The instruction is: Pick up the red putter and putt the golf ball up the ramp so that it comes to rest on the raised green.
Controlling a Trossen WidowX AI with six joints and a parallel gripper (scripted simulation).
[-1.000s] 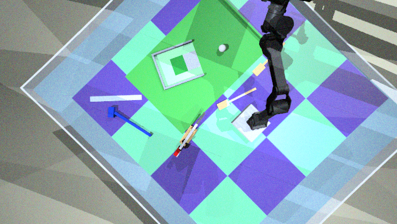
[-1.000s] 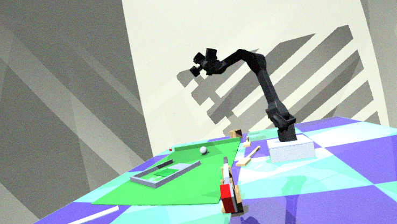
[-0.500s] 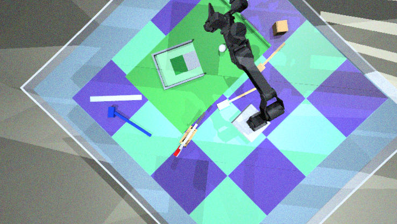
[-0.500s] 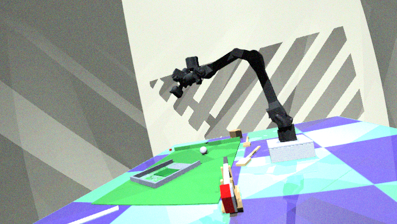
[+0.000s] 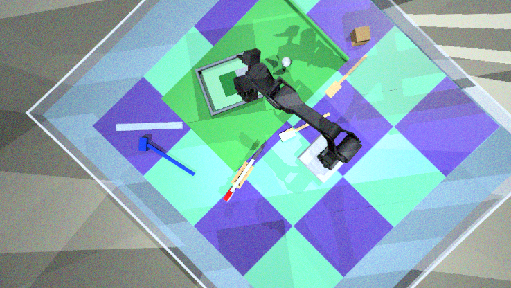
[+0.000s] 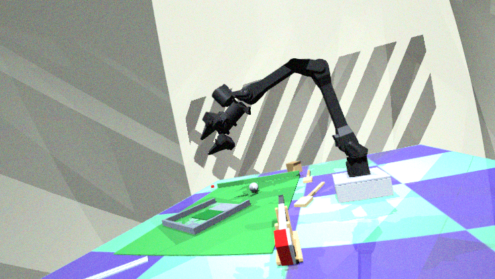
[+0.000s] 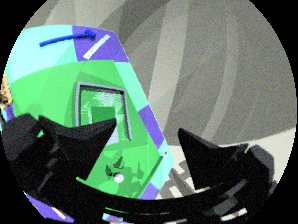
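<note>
The red putter (image 5: 246,171) (image 6: 284,242) has a red head, a white shaft and a dark grip. It lies on a small wooden cradle at the near edge of the green mat (image 5: 221,137) (image 6: 225,237). The white golf ball (image 5: 285,61) (image 6: 253,187) (image 7: 117,177) rests on the mat. The raised green (image 5: 226,82) (image 6: 204,214) (image 7: 105,106), in a grey frame, sits on the mat beside the ball. My gripper (image 5: 246,93) (image 6: 212,140) (image 7: 148,127) is open and empty. It hangs high above the raised green, far from the putter.
A blue putter (image 5: 166,157) (image 7: 63,39) and a white bar (image 5: 148,125) (image 6: 121,266) lie left of the mat. Two wooden putters (image 5: 343,77) (image 5: 304,128) and a brown box (image 5: 360,34) (image 6: 294,165) lie near the arm's white pedestal (image 5: 313,158) (image 6: 362,190).
</note>
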